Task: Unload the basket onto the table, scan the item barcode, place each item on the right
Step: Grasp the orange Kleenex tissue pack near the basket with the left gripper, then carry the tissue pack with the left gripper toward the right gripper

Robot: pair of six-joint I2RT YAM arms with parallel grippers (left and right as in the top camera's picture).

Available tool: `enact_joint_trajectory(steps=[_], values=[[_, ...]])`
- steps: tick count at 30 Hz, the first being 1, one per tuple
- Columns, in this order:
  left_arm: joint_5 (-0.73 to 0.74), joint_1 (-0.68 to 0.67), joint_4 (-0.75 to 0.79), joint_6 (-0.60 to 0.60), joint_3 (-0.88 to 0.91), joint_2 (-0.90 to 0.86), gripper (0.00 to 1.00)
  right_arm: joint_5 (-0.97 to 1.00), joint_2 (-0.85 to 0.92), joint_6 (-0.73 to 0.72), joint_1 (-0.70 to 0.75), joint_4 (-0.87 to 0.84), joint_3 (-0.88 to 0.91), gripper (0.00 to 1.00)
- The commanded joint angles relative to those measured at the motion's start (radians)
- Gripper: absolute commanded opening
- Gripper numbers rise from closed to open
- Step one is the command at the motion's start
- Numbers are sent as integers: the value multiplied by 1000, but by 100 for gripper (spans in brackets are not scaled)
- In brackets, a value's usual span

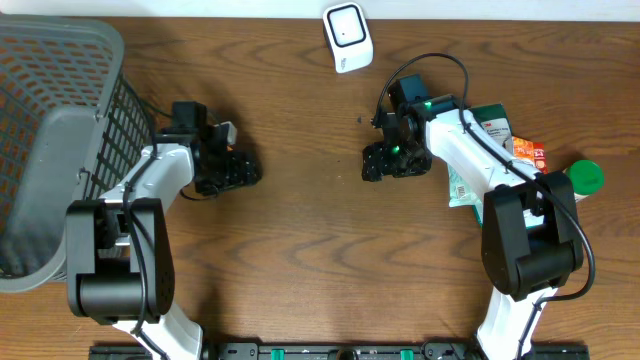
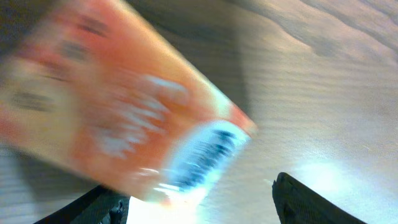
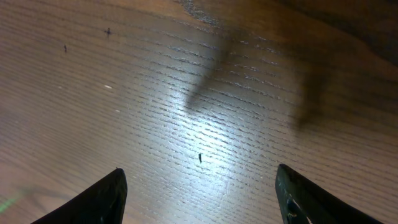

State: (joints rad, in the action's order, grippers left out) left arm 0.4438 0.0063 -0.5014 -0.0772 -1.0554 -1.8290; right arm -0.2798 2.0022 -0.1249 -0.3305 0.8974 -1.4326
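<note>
Left wrist view has the orange packet (image 2: pixel 124 106) at left, smeared with blur, close to the lens and over the table (image 2: pixel 323 99). Its lower corner overlaps one finger (image 2: pixel 93 208) while the other stands well clear, so the left end effector (image 2: pixel 198 190) is spread wide and not clamping it. From overhead the packet hides under that end effector, near the basket (image 1: pixel 60 130) and well apart from the scanner (image 1: pixel 347 37) at the far edge. Over to the right end effector (image 3: pixel 199 180): wide too, nothing between its fingers, only bare wood. Risks now: with no grip on it, the packet may end up barcode-down or slide toward the basket. A regrasp on so thin and flat a pack could scrape the table or pinch only a corner. The scan could also fail if the code faces away from the scanner. Looks: orange, pale lettering too blurred to read, a white-and-blue patch near one corner; whether that carries the barcode I can't tell.
</note>
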Motion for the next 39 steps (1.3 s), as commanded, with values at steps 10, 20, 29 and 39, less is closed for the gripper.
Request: enact_joint_trajectory(steps=[10,20,29,39], values=[[-154,-129,40,-237,0,31,75,3,-16,11,-11,0,-16,72],[-484,-130,83,-212,6,166,75,13,-16,11,-11,-1,-16,73],[-595,-129,288,-217,10,23,75,13,-16,11,-11,-14,-11,73],[-208,-165,108,-246,10,19,73,13,-16,11,-11,-13,-11,73]])
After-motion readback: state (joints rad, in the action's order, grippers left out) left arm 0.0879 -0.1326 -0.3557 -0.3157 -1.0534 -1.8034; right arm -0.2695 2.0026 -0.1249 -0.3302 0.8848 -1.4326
